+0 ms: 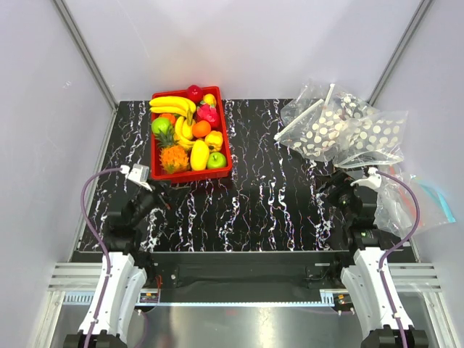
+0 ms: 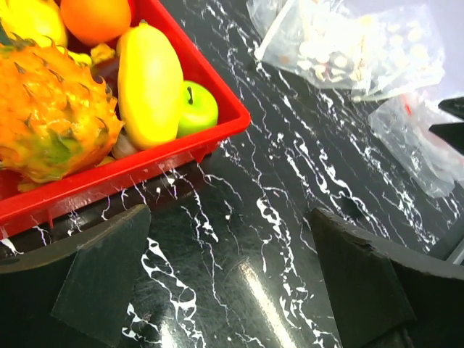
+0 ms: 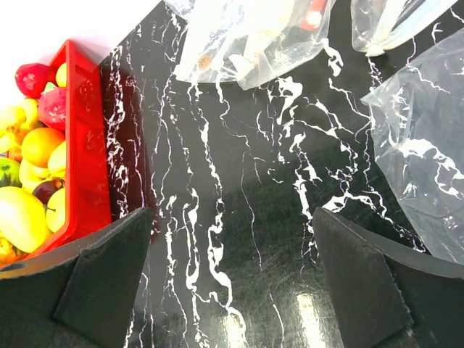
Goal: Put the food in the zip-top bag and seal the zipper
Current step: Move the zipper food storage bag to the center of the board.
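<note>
The food lies in a red tray [image 1: 227,148] at the back left: a bunch of yellow bananas [image 1: 172,104], a green apple [image 1: 216,160] and a yellow fruit [image 1: 199,154]. The left wrist view shows the apple [image 2: 197,110] and the yellow fruit [image 2: 148,83] at the tray's near corner. The dotted zip-top bag [image 1: 341,130] lies crumpled at the back right, its white zipper strip [image 1: 299,120] facing left. My left gripper [image 2: 232,283] is open and empty over bare table in front of the tray. My right gripper [image 3: 232,283] is open and empty, in front of the bag.
A spiky orange pineapple [image 2: 51,123], an orange [image 2: 94,18] and red and pink fruits [image 1: 206,114] share the tray. A plain clear bag with a blue edge [image 1: 417,206] lies at the right edge, beside my right arm. White walls enclose the black marbled table [image 1: 261,196].
</note>
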`<state>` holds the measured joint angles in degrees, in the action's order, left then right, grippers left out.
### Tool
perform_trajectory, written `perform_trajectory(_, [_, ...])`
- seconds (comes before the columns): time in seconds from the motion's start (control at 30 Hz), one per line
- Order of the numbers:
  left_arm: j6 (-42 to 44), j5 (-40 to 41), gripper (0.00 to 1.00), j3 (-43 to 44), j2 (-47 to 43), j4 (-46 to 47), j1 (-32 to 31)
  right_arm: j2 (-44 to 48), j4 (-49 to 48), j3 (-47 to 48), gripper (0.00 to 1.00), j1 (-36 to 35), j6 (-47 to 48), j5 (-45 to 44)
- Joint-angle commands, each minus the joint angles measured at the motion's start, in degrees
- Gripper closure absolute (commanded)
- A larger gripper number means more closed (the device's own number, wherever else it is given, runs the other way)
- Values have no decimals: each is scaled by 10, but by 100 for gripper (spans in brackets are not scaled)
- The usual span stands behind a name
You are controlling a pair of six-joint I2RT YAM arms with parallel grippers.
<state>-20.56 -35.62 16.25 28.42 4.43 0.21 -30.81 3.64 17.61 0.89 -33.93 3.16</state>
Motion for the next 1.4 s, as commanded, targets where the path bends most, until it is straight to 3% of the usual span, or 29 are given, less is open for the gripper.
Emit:
perform_trajectory(0.0, [-30, 22, 1, -22, -28, 32, 1, -2, -20, 4, 0, -1, 11, 6])
perform_trajectory(0.1, [-105, 131, 1, -46, -54, -6, 3, -8, -31, 5, 0, -1, 27, 35])
perform_trajectory(0.13, [-130, 221, 1, -44, -66, -41, 4, -11, -55, 5, 0, -1, 38, 47])
perform_trajectory(0.17, [-141, 233, 1, -44, -71, -76, 7, -13, -57, 8, 0, -1, 38, 50])
perform_trajectory(0.3, [-120, 187, 1, -49, -94, -58, 10, -58, -40, 63, 0, -1, 40, 4])
perform_trajectory(0.47, [-122, 134, 1, -65, -108, -19, 9, -250, 7, 201, 0, -1, 53, -45])
perform_trajectory(0.7, [-117, 135, 1, -65, -123, -21, 2, -461, 12, 339, 8, -1, 41, -103])
perform_trajectory(0.77, [-117, 135, 1, -66, -123, -21, 1, -497, 15, 366, 12, -1, 35, -101])
perform_trajectory(1.07, [-119, 135, 1, -66, -108, -11, 1, -655, 44, 488, 13, -1, 24, -113])
perform_trajectory(1.17, [-120, 135, 1, -64, -101, -7, 1, -707, 61, 534, 25, -1, 36, -96])
perform_trajectory(1.27, [-121, 137, 1, -63, -97, -7, -13, -741, 68, 545, 54, -6, 53, -61])
perform_trajectory(1.3, [-120, 138, 1, -62, -98, -7, -14, -744, 72, 546, 74, -6, 67, -52])
perform_trajectory(1.37, [-121, 140, 1, -62, -97, -6, -14, -738, 85, 547, 91, -36, 83, -44])
